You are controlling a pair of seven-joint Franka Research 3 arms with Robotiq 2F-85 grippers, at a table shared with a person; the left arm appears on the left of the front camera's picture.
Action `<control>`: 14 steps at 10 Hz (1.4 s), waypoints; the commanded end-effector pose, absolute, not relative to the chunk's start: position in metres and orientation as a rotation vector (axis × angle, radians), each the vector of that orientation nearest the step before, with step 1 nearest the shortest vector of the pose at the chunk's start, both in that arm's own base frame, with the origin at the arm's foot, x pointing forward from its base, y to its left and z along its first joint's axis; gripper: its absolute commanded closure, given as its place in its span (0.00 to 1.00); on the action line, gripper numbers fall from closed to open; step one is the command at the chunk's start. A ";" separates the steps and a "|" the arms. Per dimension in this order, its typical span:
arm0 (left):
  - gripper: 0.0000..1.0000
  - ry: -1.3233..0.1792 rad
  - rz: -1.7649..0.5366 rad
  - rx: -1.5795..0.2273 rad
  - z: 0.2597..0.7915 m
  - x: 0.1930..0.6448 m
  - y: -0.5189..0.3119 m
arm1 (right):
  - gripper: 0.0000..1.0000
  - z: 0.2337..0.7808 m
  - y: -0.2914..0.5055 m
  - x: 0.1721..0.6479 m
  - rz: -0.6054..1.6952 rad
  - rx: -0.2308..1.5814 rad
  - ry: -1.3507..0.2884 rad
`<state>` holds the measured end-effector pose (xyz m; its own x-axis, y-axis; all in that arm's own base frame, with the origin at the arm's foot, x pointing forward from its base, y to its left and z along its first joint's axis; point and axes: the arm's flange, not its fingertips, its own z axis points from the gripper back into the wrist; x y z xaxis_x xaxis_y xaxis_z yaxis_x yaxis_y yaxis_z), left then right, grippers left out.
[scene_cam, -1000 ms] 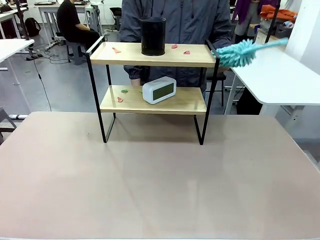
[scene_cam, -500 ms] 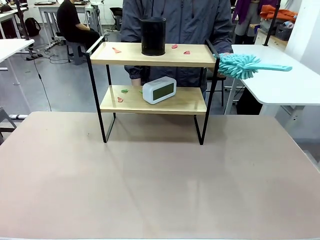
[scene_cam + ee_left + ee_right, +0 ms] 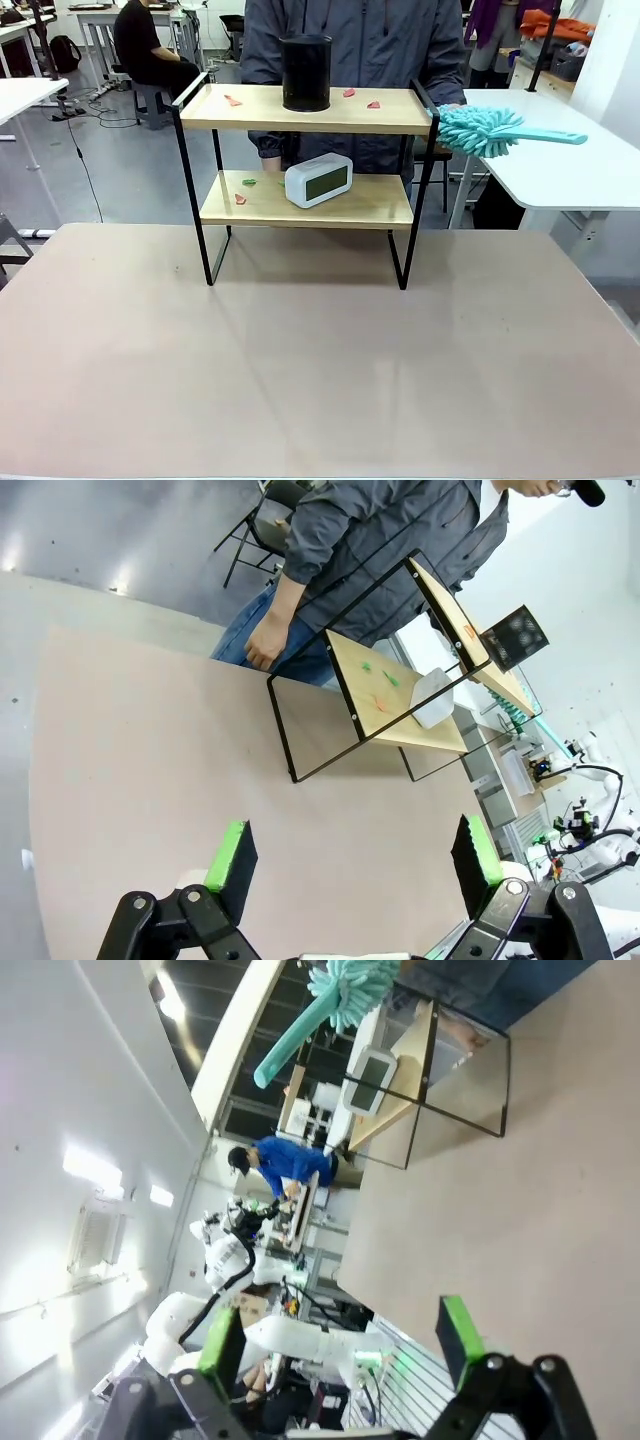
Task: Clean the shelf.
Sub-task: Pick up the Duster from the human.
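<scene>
On the far part of the brown table (image 3: 300, 380): the shelf (image 3: 262, 109), upright on four thin black legs, with two light wood boards, one above the other. On the top board, near the middle, a black round cup (image 3: 305, 72), standing up. Beside the cup, three tiny red bits (image 3: 233, 100), one to the left and two to the right. On the low board, near the middle, a white clock (image 3: 318, 181), turned a little. Left of the clock, a small green bit (image 3: 249, 182) and one more red scrap (image 3: 240, 199).

Behind the shelf, a person (image 3: 350, 40) in a gray jacket, close to the far edge of the table. One hand (image 3: 271, 162) down low, seen through the gap between the two boards.

Just past the right end of the shelf, a fluffy blue-green duster (image 3: 478, 130). Soft head next to the end of the top board, long handle out over a white side table (image 3: 560, 175). Cannot tell if touching the shelf.

Left gripper (image 3: 355, 852), seen from its own wrist: spread wide apart, green pads (image 3: 232, 855) with nothing between them. Up over the brown table, well away from the shelf.

Right gripper (image 3: 338, 1342), seen from its own wrist: spread wide apart too, holding nothing. Well away from the shelf and the duster, both far off at the top of that view.
</scene>
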<state>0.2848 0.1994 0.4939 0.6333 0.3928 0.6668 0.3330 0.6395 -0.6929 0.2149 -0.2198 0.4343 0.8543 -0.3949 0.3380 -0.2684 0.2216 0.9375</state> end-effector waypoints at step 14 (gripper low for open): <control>0.00 -0.951 0.020 -0.915 0.493 0.287 0.199 | 0.00 0.519 -0.108 0.490 -0.180 1.471 -0.006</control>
<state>0.2857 0.2003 0.4942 0.6346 0.3901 0.6672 0.3323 0.6417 -0.6912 0.4653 -0.1019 0.5028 0.9908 -0.1225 -0.0574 0.0669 0.0742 0.9950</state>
